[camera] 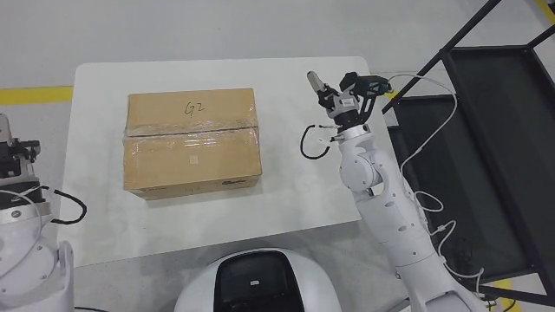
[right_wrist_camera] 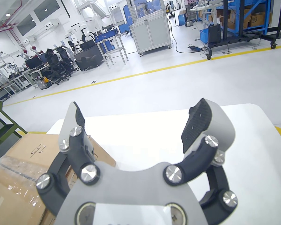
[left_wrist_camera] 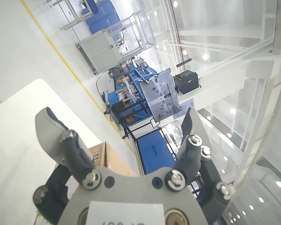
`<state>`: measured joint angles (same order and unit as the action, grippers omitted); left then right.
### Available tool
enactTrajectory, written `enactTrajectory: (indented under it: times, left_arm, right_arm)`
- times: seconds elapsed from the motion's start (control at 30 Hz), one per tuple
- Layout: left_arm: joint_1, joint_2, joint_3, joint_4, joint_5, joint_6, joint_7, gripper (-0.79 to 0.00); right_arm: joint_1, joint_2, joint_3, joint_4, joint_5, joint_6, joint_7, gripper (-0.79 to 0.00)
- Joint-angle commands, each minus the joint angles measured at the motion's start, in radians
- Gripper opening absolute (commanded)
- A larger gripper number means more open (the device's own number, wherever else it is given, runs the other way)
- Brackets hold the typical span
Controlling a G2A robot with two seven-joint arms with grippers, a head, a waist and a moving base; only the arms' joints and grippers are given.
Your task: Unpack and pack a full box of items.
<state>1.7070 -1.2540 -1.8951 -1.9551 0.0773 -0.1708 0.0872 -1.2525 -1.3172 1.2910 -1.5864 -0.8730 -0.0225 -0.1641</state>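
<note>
Box [camera: 192, 143] is sitting on the white table [camera: 295, 199], a bit left of centre, flaps closed & sealed w/ clear tape along the middle seam, handwritten mark on top. Nothing is touching it.

R gripper [camera: 340, 85] is hovering over the table's right part, near the far edge, well apart from the box. In the R wrist view, R gripper [right_wrist_camera: 138, 113] is showing its 2 fingers spread wide w/ nothing between them, the box [right_wrist_camera: 21, 165] lying off to 1 side.

L gripper [left_wrist_camera: 118, 118] is pointing upward toward the ceiling, jaws also wide apart & empty, w/ a box corner [left_wrist_camera: 107, 155] showing behind it. L arm [camera: 22, 225] is sitting off the table's left edge.

A black rack [camera: 486, 139] is standing right of the table.
</note>
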Motion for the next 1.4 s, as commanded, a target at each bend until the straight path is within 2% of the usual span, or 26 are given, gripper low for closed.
enactTrajectory:
  times: [0.0,0.17,0.33,0.6,0.83,0.97,1.03,1.1,1.17,1.27,1.37]
  left_arm:
    - [0.007,-0.001,-0.003,-0.001,0.030,0.008,0.008,0.000]
    - [0.015,-0.004,-0.005,0.008,0.063,0.019,0.028,0.000]
    - [0.003,-0.007,-0.002,0.022,0.103,0.028,0.042,0.000]
    - [0.011,-0.016,0.056,-0.031,0.169,0.100,0.069,0.000]
    - [0.007,-0.022,0.075,-0.030,0.238,0.084,0.124,0.000]
    - [0.006,-0.021,0.050,-0.013,0.203,0.055,0.075,0.000]
    - [0.010,-0.022,0.049,-0.003,0.058,0.045,-0.009,0.000]
    - [0.016,-0.021,0.010,0.008,-0.077,0.032,-0.084,0.000]
    - [0.017,-0.019,-0.029,0.038,-0.117,0.022,-0.114,0.000]
    - [0.010,-0.019,-0.040,0.088,-0.274,0.057,-0.205,0.000]
    - [0.000,-0.018,-0.028,0.115,-0.297,0.050,-0.264,0.000]
  right_arm:
    - [0.005,-0.002,-0.001,0.006,0.003,-0.003,-0.002,0.000]
    - [0.023,-0.004,-0.012,0.015,-0.008,-0.018,0.025,0.000]
    - [0.035,-0.008,-0.032,0.009,-0.052,0.023,0.066,0.000]
    - [0.030,-0.013,-0.042,-0.001,-0.050,0.022,0.082,0.000]
    - [0.031,-0.016,-0.043,-0.006,-0.062,0.022,0.093,0.000]
    - [0.026,-0.017,-0.040,-0.005,-0.060,0.011,0.089,0.000]
    - [0.025,-0.018,-0.039,-0.006,-0.058,0.012,0.090,0.000]
    - [0.025,-0.018,-0.039,-0.006,-0.058,0.012,0.090,0.000]
    - [0.025,-0.018,-0.039,-0.006,-0.058,0.012,0.090,0.000]
    - [0.025,-0.018,-0.039,-0.006,-0.058,0.012,0.090,0.000]
    - [0.025,-0.018,-0.039,-0.006,-0.058,0.012,0.090,0.000]
